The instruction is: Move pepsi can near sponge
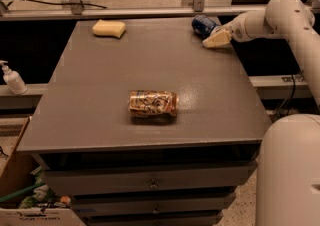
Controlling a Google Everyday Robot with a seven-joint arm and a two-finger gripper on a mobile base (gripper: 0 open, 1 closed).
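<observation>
**Grasp stage at the far right corner**

We see the tabletop [210, 100] offering a wide open lane along its far side. The arm [280, 17] reaches in from the right, over the right edge. A tan patterned can [153, 103] lies on its side near the middle, well apart from that lane. The sponge [109, 28] sits near the far left corner. The pepsi can [203, 23] lies by the far right corner, close to the back edge. The gripper [217, 39] is just beside it on the near side; we cannot tell whether it is clenched or released. We judge the grasp is the step in hand. Next we need a sure hold, then a leftward carry kept off the back edge.
</observation>
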